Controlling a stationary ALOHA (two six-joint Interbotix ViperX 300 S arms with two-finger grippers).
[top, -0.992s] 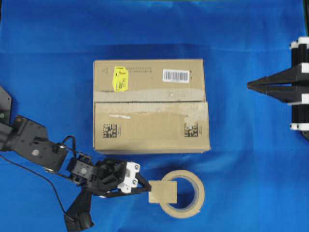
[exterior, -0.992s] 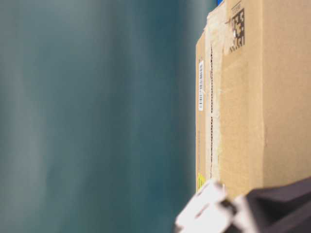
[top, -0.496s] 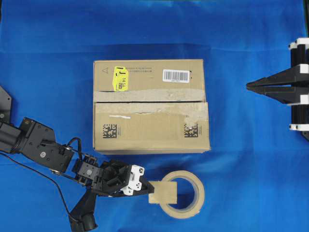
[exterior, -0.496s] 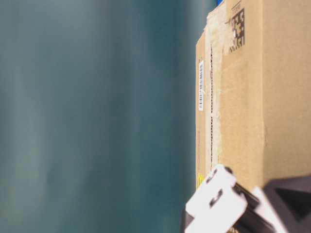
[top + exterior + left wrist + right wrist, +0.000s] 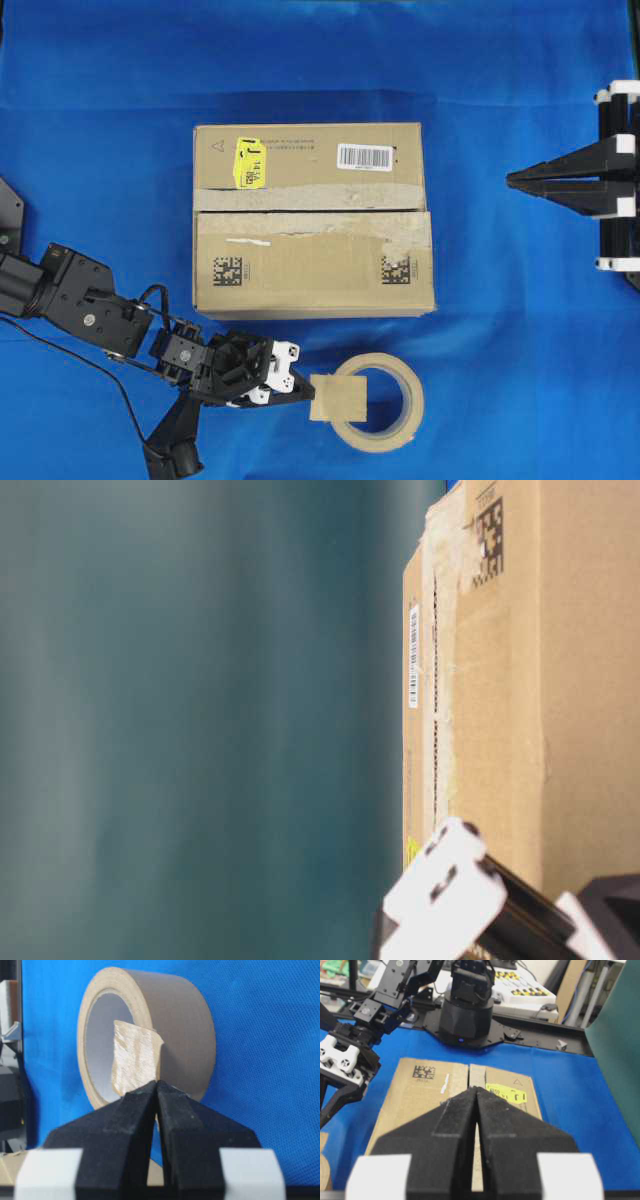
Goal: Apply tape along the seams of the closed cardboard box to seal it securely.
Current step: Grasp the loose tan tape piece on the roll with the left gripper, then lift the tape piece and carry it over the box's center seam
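With our left gripper (image 5: 157, 1083) fingers clenched on the tape (image 5: 134, 1057) at the box's (image 5: 312, 220) six o'clock, we should peel slowly, the right gripper (image 5: 476, 1091) clenched empty.

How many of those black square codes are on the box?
2. One sits near the left end of the cardboard box, the other near the right end. Hidden sides could carry more.

- A beige tape roll (image 5: 378, 402) lies flat on the bench, near the lower edge of the overhead view.
- A blue cloth (image 5: 500, 330) covers the bench.
- Behind the bench, a green panel (image 5: 620, 1040) and a keyboard (image 5: 520, 995) show.
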